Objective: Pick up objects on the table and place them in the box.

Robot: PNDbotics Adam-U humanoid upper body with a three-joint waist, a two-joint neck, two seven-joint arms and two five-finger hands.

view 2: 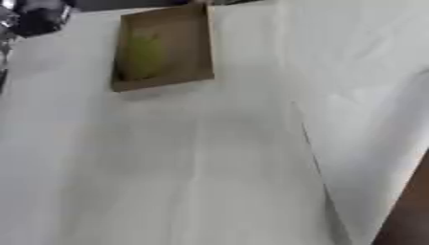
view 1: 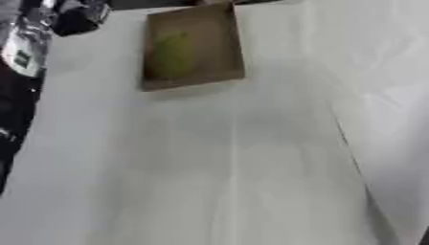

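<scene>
A brown cardboard box (view 1: pixel 224 45) lies at the far end of the white table, skewed in the view. Inside it, toward its left wall, rests a yellow-green rounded object (view 1: pixel 174 55). My left arm enters along the upper left edge, and a black part that looks like its hand (view 1: pixel 77 20) hangs just left of the box's far corner, apart from it. The picture is blurred. My right hand shows in neither view.
A white cloth (view 1: pixel 209 167) covers the table, with a seam or fold (view 1: pixel 352 158) running down its right side. A dark brown strip (view 2: pixel 411 210) shows past the table's edge at the lower right.
</scene>
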